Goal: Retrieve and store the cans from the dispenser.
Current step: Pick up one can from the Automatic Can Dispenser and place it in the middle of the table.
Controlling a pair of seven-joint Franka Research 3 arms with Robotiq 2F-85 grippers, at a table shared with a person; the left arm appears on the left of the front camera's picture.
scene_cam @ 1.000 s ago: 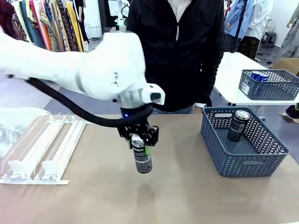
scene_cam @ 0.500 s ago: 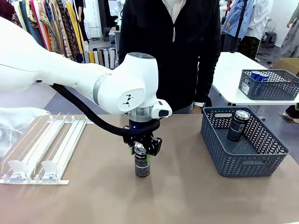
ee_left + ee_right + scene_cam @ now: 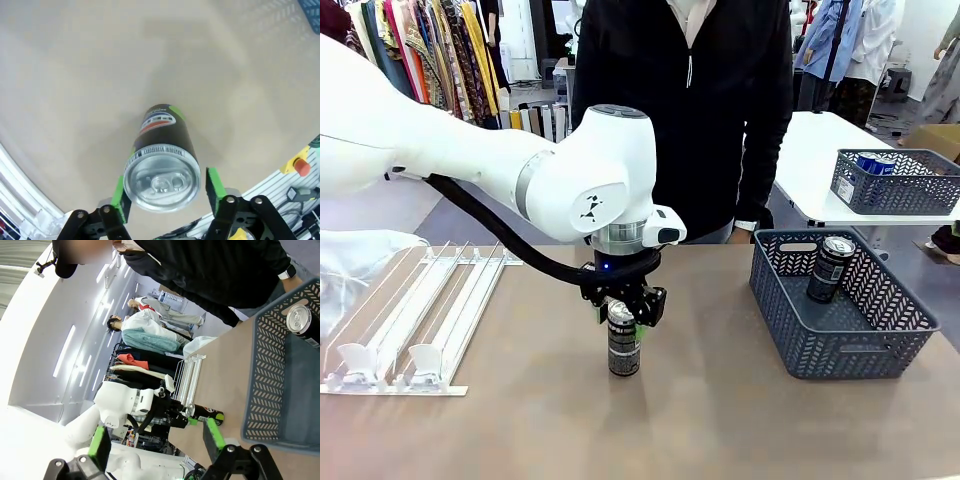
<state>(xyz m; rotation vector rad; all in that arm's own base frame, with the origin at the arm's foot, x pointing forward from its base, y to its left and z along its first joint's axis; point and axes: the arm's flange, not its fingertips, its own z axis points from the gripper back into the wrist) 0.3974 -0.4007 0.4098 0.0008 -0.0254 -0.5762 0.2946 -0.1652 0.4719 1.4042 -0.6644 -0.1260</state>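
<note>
1. One tan table (image 3: 720, 420) carries the work things; a person in a black jacket (image 3: 710, 110) stands at 12 o'clock.
2. Left arm (image 3: 470, 160) enters from 9 o'clock, bending down over table centre.
3. Dark grey lattice basket (image 3: 880, 340) at 3 o'clock; one black can (image 3: 830, 268) leans inside it, lettering too small to read.
4. Dispenser (image 3: 415, 320) at 9 o'clock, white rails, lanes look bare.
5. Black can (image 3: 624, 345) upright on the table at centre; red-white-blue logo on its side (image 3: 159, 119), print blurred.
6. Left gripper (image 3: 623, 312) straddles the can's top; the wrist view shows a gap beside one green pad (image 3: 213, 183), so the pads stand apart, not clamped.
7. Right gripper (image 3: 157, 440): pads spread wide, holding nothing.
</note>
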